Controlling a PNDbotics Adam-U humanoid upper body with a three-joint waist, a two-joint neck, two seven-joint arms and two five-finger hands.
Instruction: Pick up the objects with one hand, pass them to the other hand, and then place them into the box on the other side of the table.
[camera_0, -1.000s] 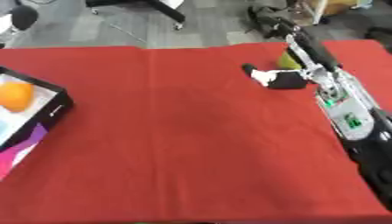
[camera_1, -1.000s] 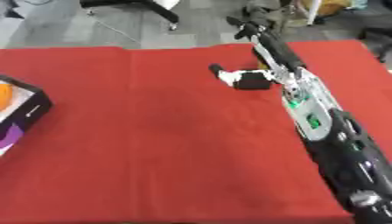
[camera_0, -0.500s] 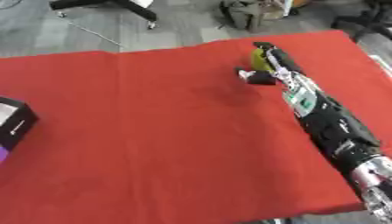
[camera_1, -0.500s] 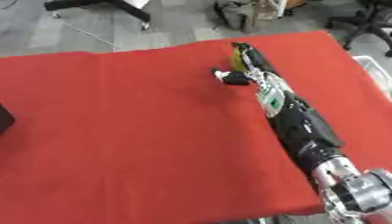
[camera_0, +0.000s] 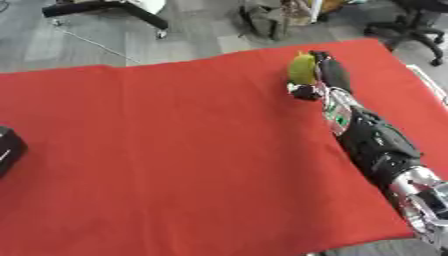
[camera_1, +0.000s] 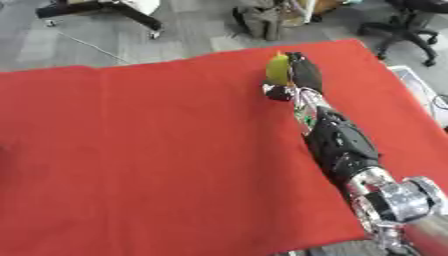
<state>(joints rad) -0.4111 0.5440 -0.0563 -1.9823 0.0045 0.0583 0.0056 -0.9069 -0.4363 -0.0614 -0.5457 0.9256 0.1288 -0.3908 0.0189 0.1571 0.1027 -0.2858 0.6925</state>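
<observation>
**Right hand on a green fruit at the far edge of the red table**

The red table (camera_0: 175, 150) fills the view. The right arm (camera_0: 372, 145) lies stretched across its right side toward the far edge. At the table's left edge shows the dark corner of a box (camera_0: 7, 150). The right hand (camera_0: 325, 75) reaches the table's far edge, fingers wrapped along a yellow-green fruit (camera_0: 303, 68) there.

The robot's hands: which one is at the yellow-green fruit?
The right hand, against the yellow-green fruit near the far edge; the left hand shows nowhere.
</observation>
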